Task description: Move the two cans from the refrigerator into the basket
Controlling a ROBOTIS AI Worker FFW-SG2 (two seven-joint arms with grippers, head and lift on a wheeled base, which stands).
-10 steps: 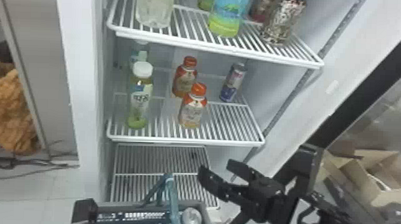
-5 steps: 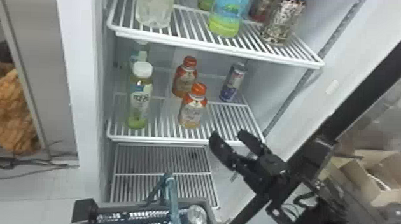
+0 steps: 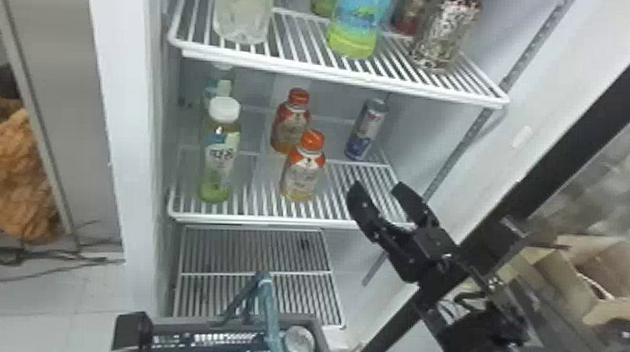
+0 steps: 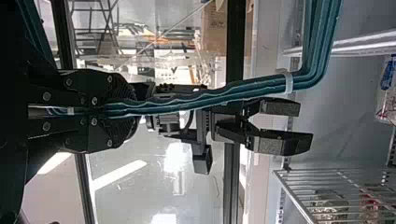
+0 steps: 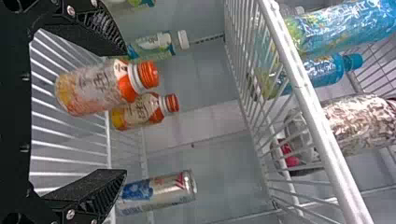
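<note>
On the right part of the middle refrigerator shelf stands a slim silver-and-blue can. My right gripper is open and empty in front of and below that can, at the shelf's front right. In the right wrist view the gripper has its fingers spread wide, and the can lies beyond the lower finger. The dark basket with teal handles is low in front of the refrigerator, and a silver can top shows inside it. The left wrist view has my left gripper shut on the teal handle.
Two orange-capped bottles and a white-capped bottle stand left of the can. More drinks sit on the upper shelf. The refrigerator's right wall and dark door frame are close to the right arm; an open cardboard box lies beyond.
My right gripper has risen from below the middle shelf to its front right and turned from pointing left to pointing up toward the can, still open. The shelf bottles and can have stayed put.
</note>
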